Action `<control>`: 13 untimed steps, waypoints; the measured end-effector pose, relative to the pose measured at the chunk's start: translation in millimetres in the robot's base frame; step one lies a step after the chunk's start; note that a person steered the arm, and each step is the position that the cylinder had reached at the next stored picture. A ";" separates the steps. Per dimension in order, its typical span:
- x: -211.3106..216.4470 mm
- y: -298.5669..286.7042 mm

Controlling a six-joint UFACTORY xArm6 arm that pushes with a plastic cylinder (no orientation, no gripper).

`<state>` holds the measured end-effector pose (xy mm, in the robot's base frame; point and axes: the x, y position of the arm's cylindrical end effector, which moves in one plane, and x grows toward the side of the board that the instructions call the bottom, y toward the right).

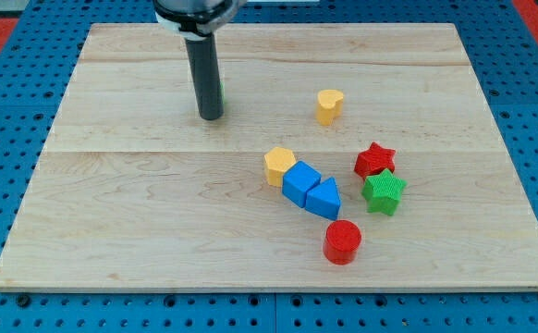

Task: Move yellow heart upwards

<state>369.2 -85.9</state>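
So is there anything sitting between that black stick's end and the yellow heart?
No. In the camera view, only bare wooden board lies between my tip and the yellow heart, which is to the tip's right in the view.

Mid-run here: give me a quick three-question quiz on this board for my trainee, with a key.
1. True or false: my tip touches the yellow heart.
2. Which block lies nearest the view's bottom? A) red cylinder B) red star C) green star
3. Fill in: the yellow pentagon touches the blue ____.

Key: 1 false, the tip stands apart at the view's left of the heart; 2 A; 3 cube.
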 end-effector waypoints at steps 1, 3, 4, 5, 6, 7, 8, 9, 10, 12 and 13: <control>-10.1 -0.4; -99.7 -2.5; -113.2 3.9; -111.8 97.9; -81.3 193.0; -17.8 216.8; 4.0 203.1; 49.7 177.0; 32.7 146.1; -10.6 171.7; -45.4 177.0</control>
<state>323.8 91.1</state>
